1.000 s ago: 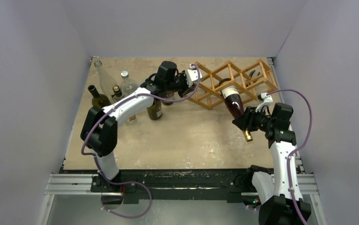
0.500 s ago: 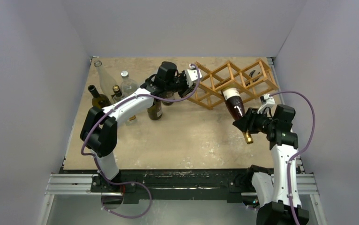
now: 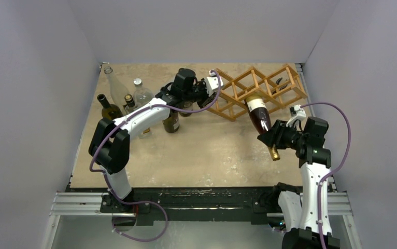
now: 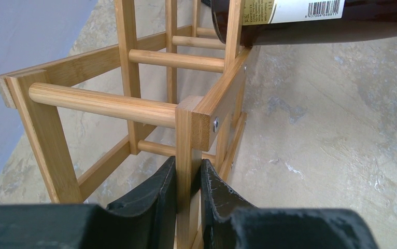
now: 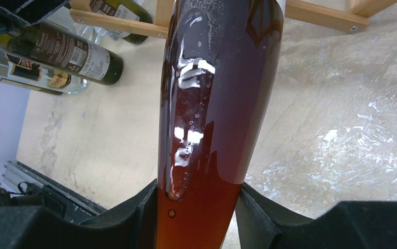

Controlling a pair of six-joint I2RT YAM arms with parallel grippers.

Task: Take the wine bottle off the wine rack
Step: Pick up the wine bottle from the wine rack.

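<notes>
Partly behind wine rack point(image 4: 103, 104): wine bottle point(image 5: 212, 104) base

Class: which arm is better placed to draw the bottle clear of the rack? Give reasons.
Right. The right claw grips the bottle, whose base lies in the rack. The left claw is shut on a rack post, apart from the bottle.
</notes>
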